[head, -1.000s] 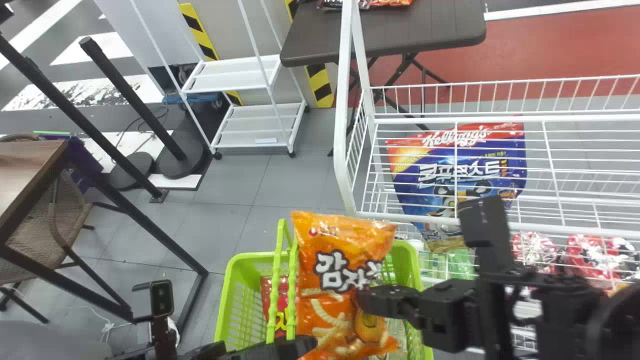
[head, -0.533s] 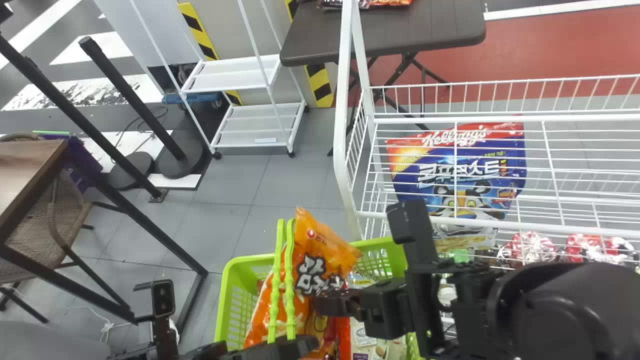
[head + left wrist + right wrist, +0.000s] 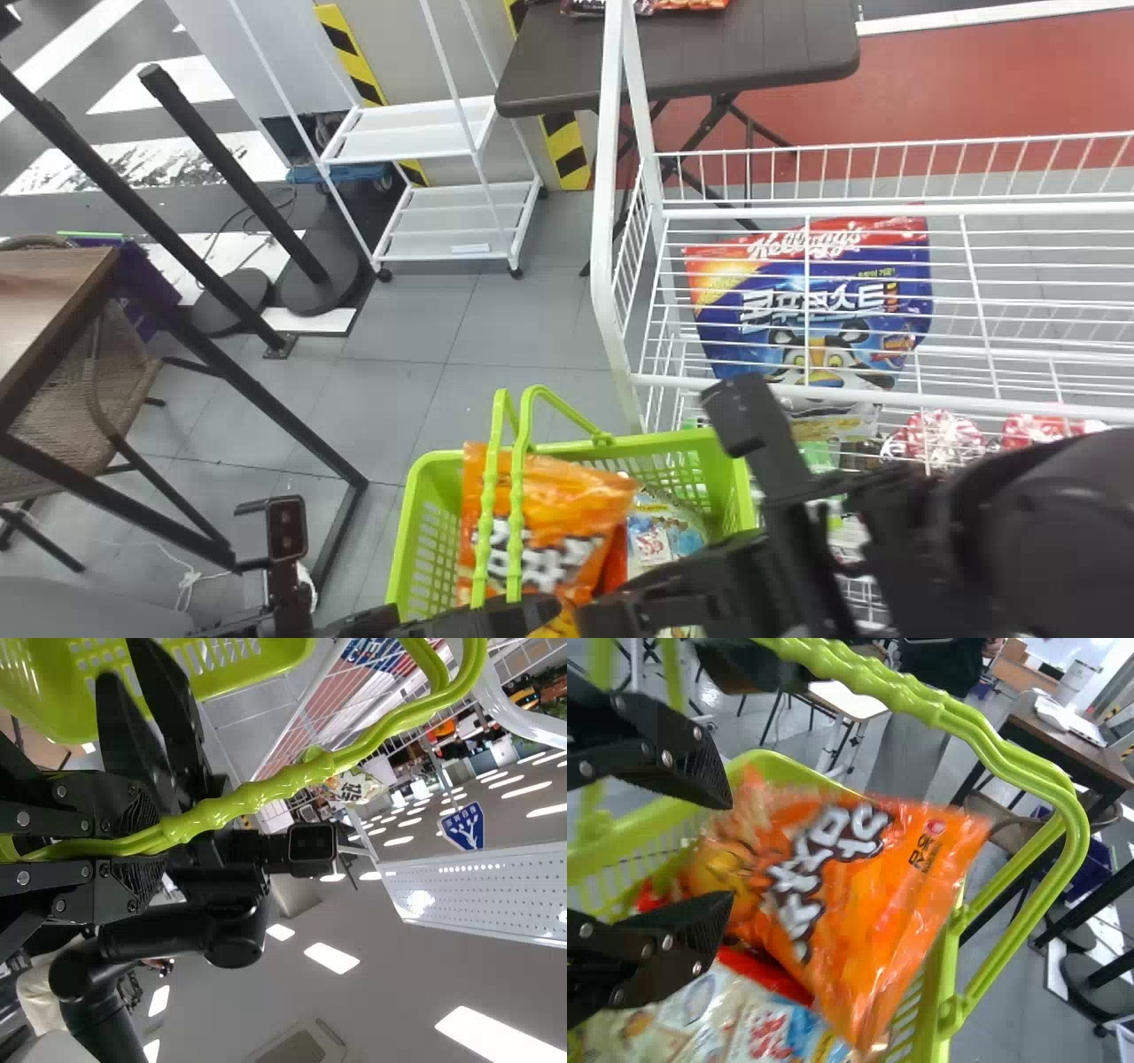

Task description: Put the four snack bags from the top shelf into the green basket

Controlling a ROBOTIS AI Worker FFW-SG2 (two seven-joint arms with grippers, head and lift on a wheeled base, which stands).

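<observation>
My left gripper [image 3: 536,611] is at the basket's near side in the head view; in the left wrist view the same gripper [image 3: 152,843] is closed around the handle [image 3: 257,796] of the green basket [image 3: 735,470]. The orange snack bag [image 3: 567,496] lies in the basket behind the raised handles, over a red bag [image 3: 613,563]. My right gripper [image 3: 594,613] is low over the basket. In the right wrist view this gripper [image 3: 731,850] has its fingers apart, with the orange bag [image 3: 868,895] loose just beyond them.
A white wire rack [image 3: 806,213] stands right of the basket, with a blue cereal bag [image 3: 811,301] seen through its wires. A pale and blue package [image 3: 660,536] lies in the basket beside the orange bag. A dark-framed table [image 3: 53,310] is at the left.
The orange bag has gone from upright above the basket to down inside the basket, and my right gripper has let go of it. The right arm moved left, then lower.
</observation>
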